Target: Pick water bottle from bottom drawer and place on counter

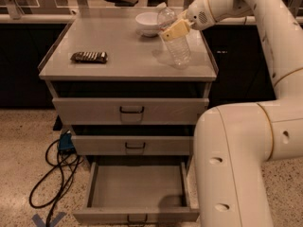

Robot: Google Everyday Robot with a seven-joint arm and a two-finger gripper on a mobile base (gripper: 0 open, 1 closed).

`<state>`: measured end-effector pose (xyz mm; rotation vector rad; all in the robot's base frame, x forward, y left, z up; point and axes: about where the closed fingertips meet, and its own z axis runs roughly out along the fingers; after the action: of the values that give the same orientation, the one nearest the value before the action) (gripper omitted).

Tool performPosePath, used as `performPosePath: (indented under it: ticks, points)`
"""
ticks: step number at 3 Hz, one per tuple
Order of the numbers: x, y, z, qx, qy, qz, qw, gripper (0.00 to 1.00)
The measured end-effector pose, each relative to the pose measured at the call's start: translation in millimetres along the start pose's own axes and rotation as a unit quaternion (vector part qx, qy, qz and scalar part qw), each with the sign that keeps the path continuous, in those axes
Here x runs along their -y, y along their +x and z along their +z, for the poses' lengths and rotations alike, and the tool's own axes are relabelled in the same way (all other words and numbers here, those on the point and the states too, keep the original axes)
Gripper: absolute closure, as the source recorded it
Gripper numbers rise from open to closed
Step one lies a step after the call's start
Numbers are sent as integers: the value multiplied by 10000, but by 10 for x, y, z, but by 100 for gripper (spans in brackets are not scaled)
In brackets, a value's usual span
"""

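The clear water bottle (174, 39) with a white cap is tilted over the right side of the grey counter (118, 60), its base low near the surface and its cap toward the white bowl (147, 22). My gripper (173, 30) is shut on the water bottle's middle, its pale fingers (176, 29) across the body. The bottom drawer (137, 188) is pulled open below, and its tray holds nothing.
A dark flat snack packet (89, 56) lies on the counter's left. Two upper drawers (131, 110) are closed. A black cable (52, 178) and a blue plug lie on the floor at left. My white arm (236, 164) fills the right foreground beside the drawers.
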<state>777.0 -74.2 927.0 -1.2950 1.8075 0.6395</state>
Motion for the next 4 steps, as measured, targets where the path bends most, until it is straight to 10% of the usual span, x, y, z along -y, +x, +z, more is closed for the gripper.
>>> performPosePath:
  ticks: [2,4]
  points:
    - [280,21,359,278,228,-63,9993,100]
    - [280,21,360,278,228,-63,9993,57]
